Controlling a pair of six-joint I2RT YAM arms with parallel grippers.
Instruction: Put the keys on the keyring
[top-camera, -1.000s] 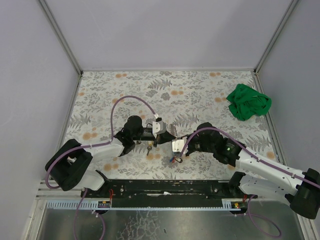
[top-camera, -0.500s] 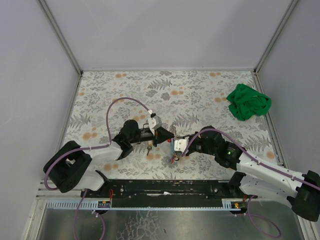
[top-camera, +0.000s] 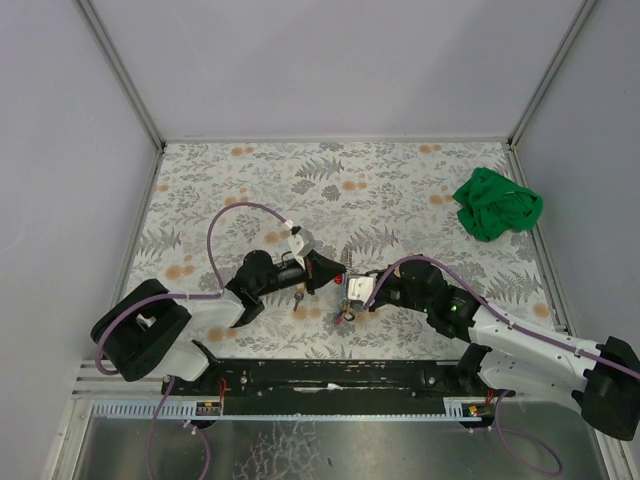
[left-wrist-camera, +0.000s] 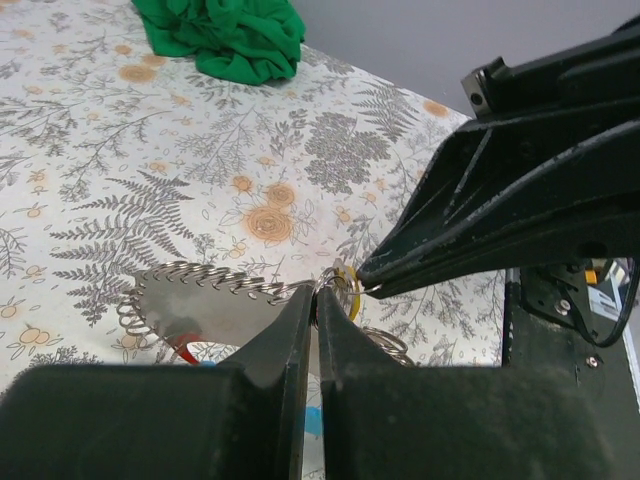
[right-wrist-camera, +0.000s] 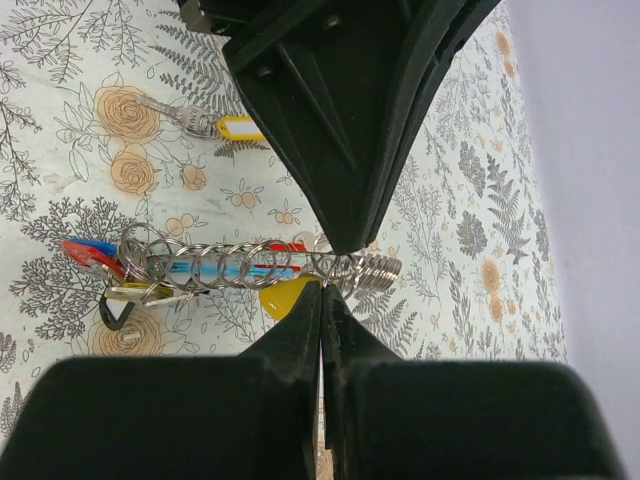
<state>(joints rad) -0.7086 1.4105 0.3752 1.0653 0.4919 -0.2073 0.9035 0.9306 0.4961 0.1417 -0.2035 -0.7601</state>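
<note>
The right wrist view shows a yellow-capped key (right-wrist-camera: 238, 128) lying flat on the surface (right-wrist-camera: 60, 150), apart from the keyring (right-wrist-camera: 230, 265), with its blade pointing up-left in that view. The keyring's coil of rings runs left to right there. The left tool (left-wrist-camera: 315, 300) and right tool (right-wrist-camera: 321, 288), each with its jaws pressed together, meet tip to tip at the coil. Only the left wrist view and the top camera show the green cloth (left-wrist-camera: 225, 30).

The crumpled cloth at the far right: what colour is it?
The cloth is green, clearest from the top camera.
</note>
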